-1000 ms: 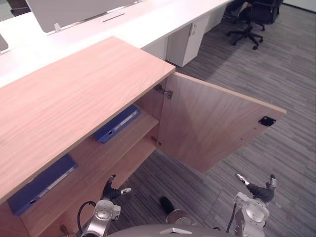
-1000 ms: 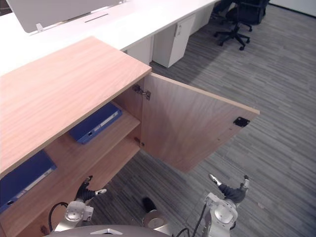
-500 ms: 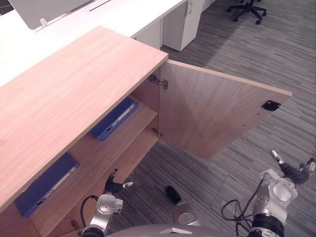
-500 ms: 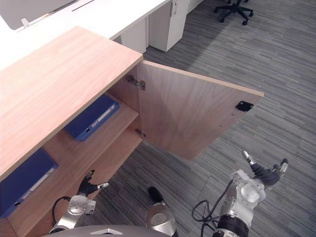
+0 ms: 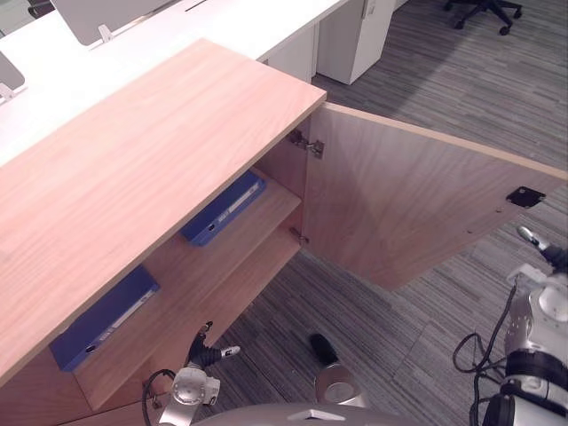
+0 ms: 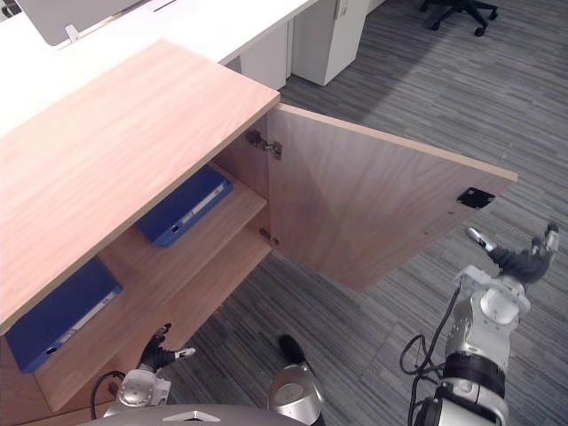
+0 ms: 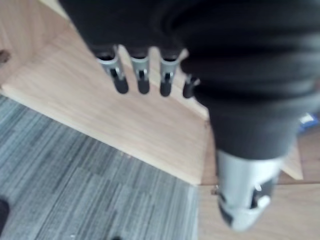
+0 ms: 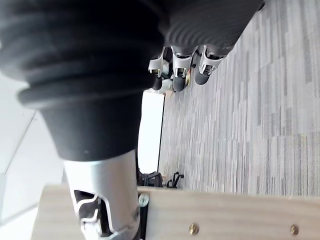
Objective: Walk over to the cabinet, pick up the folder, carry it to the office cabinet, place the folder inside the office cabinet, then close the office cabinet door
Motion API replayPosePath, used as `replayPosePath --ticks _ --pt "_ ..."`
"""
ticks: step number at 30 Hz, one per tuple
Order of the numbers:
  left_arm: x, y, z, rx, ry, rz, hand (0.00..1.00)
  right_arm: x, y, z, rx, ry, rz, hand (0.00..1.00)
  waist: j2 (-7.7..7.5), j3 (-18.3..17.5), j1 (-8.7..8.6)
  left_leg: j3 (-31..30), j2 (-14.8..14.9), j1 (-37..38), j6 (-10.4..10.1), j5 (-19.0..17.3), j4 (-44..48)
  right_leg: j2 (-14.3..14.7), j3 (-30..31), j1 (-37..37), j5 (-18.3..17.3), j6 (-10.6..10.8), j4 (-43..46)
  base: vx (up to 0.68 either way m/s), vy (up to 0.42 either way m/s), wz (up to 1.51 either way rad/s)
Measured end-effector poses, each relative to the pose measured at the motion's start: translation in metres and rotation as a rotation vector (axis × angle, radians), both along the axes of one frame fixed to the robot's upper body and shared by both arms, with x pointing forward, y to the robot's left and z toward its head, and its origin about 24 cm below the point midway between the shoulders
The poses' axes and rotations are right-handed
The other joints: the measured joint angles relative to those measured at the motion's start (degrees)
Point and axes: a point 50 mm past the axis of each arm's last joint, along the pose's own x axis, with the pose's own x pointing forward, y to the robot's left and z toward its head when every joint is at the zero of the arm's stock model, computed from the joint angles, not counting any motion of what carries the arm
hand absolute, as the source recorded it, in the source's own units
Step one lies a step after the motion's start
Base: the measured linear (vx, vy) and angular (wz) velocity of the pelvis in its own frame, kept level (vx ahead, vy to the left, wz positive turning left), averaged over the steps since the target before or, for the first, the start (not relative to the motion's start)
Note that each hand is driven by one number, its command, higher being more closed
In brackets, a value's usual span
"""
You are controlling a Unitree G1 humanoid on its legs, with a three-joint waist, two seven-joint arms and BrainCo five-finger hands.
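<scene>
Already shelved: the flat blue folder by the hinges (image 5: 224, 209) and a second blue folder (image 5: 105, 318) both lie on the upper shelf of the light wooden office cabinet (image 5: 151, 169), well apart; I cannot tell which one the task means.
Why flat: on their broad faces they sit well inside the shelf edge, so I judge nothing will foul the door.
Step in hand: I read this as the closing; the placing looks done.
Wooden cabinet door (image 5: 417, 209): swung wide out over the grey striped carpet (image 5: 426, 89), hung on two metal hinges (image 5: 309, 144), with a black catch plate (image 6: 476, 198) near its free corner.
Right hand (image 6: 519, 260): empty, fingers (image 8: 179, 75) loosely extended and thumb spread away, held just beside the door's free edge near the catch plate. I judge it sits there because a push far from the hinges swings the door most easily. Whether it touches the wood I cannot tell.
Left hand (image 5: 206, 353): empty, fingers (image 7: 141, 75) straight, low in front of the bottom shelf and idle. I'd keep it out of the opening when the door comes round.
Surroundings: a long white desk (image 5: 177, 35) behind the cabinet, a white drawer unit (image 5: 355, 40) under it and a black office chair (image 6: 457, 11) far off; none stands in the door's sweep.
</scene>
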Motion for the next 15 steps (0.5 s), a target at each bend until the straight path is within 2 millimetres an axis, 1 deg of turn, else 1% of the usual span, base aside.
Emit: replayPosePath --ticks 2,5,6,8,10,15 --pt "0.004 0.001 0.002 0.004 -0.013 -0.006 0.00 0.013 0.006 0.011 -0.045 0.004 0.059 0.00 0.05 0.0 0.38 -0.5 0.1 -0.4 0.2 -0.1 0.0 -0.1 -1.0 -0.1 0.1 -0.2 0.0 0.02 -0.064 0.11" --pt "0.006 -0.001 0.003 0.004 -0.030 -0.026 0.00 0.023 0.008 0.019 -0.071 0.011 0.100 0.00 0.31 0.1 0.81 -1.6 0.1 -0.5 0.5 -0.4 0.3 -0.3 -2.4 0.4 0.3 -0.4 0.1 0.00 -0.054 0.14" --pt "0.006 -0.001 0.003 0.004 -0.029 -0.028 0.00 0.023 0.006 0.019 -0.069 0.016 0.089 0.00 0.27 0.2 0.83 -1.9 0.3 -0.9 0.6 -1.0 1.5 -0.5 -2.8 0.5 0.3 -0.4 0.1 -0.01 -0.045 0.16" --pt "0.004 -0.002 0.003 0.004 -0.025 -0.033 0.00 0.024 0.001 0.025 -0.086 0.025 0.081 0.00 0.68 0.2 0.92 -3.1 0.8 -2.3 0.9 -3.4 5.6 -1.2 -3.2 0.8 0.3 -0.4 0.1 -0.02 -0.055 0.06" --pt "0.005 -0.002 0.003 0.004 -0.026 -0.037 0.00 0.025 0.000 0.029 -0.105 0.030 0.086 0.00 0.99 0.2 1.16 -3.2 0.7 -2.6 1.1 -4.0 6.7 -1.7 -3.2 0.8 0.3 -0.4 0.1 -0.05 -0.048 -0.03" --pt "0.005 -0.005 0.003 0.000 -0.031 -0.046 0.00 0.027 0.002 0.029 -0.109 0.031 0.092 0.00 0.95 0.2 1.13 -4.9 0.2 -3.4 1.6 -4.5 7.6 -2.5 -4.8 0.8 0.4 -1.0 -0.1 -0.09 -0.063 0.04"
